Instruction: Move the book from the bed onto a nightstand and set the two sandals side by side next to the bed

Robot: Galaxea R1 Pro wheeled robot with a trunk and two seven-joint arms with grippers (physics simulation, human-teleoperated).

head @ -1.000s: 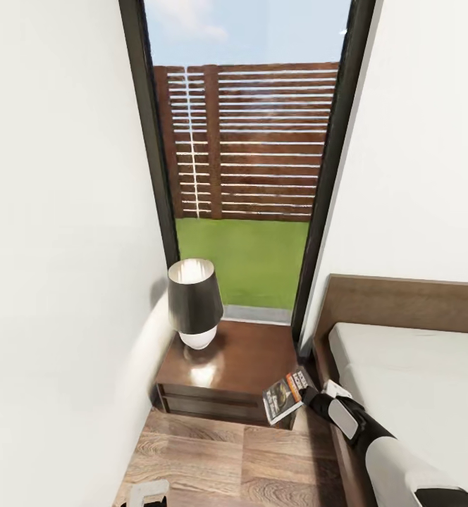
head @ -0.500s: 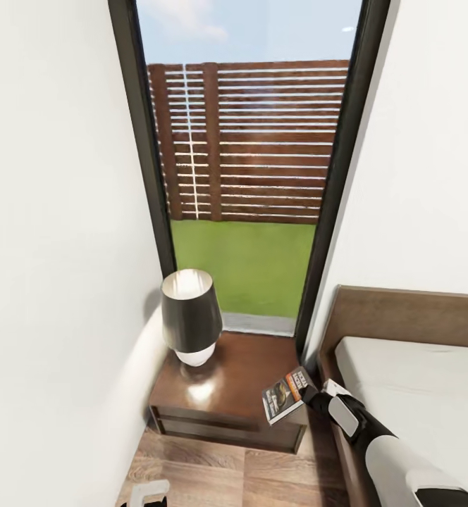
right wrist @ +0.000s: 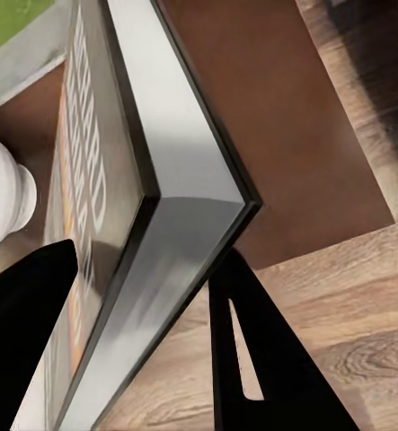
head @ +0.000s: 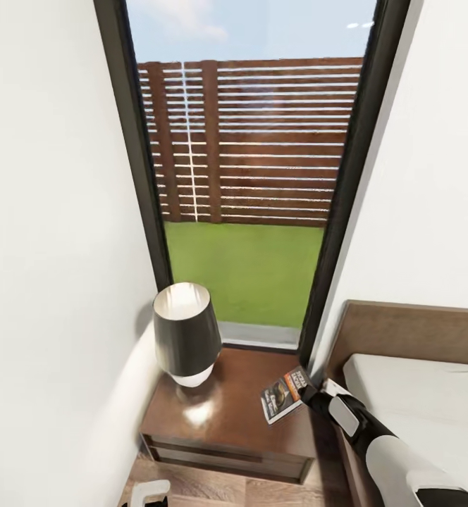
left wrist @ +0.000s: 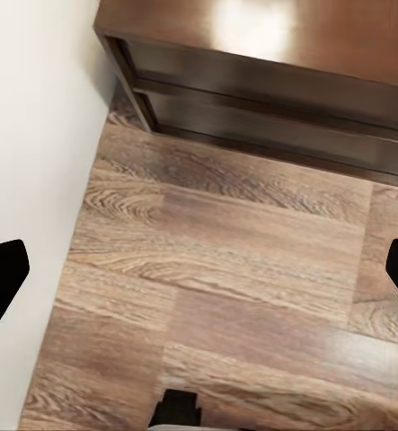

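1. White bedroom walls flank a tall dark-framed window (head: 251, 176) giving onto fence and grass; below it stands the nightstand (head: 227, 415), beside the bed (head: 417, 394).
2. Book (head: 285, 396): clamped by its edge in the right gripper (head: 310, 394), tilted, held above the nightstand's near right part, not yet resting on it.
3. Right wrist view: two dark fingers (right wrist: 252, 359) pinch the book on either side; the lamp's white base (right wrist: 3, 202) lies just beyond.
4. Lamp (head: 185, 334): occupies the nightstand's left rear, apart from the book.
5. Left gripper (left wrist: 199, 269): fingers spread wide, empty, over plank floor (left wrist: 216, 296).
6. Risk: released while tilted, the book may slide off the near edge; carried further left, it could strike the lamp.
7. Compared with a second earlier, the camera has advanced; the book now overlies the top, not its front corner.
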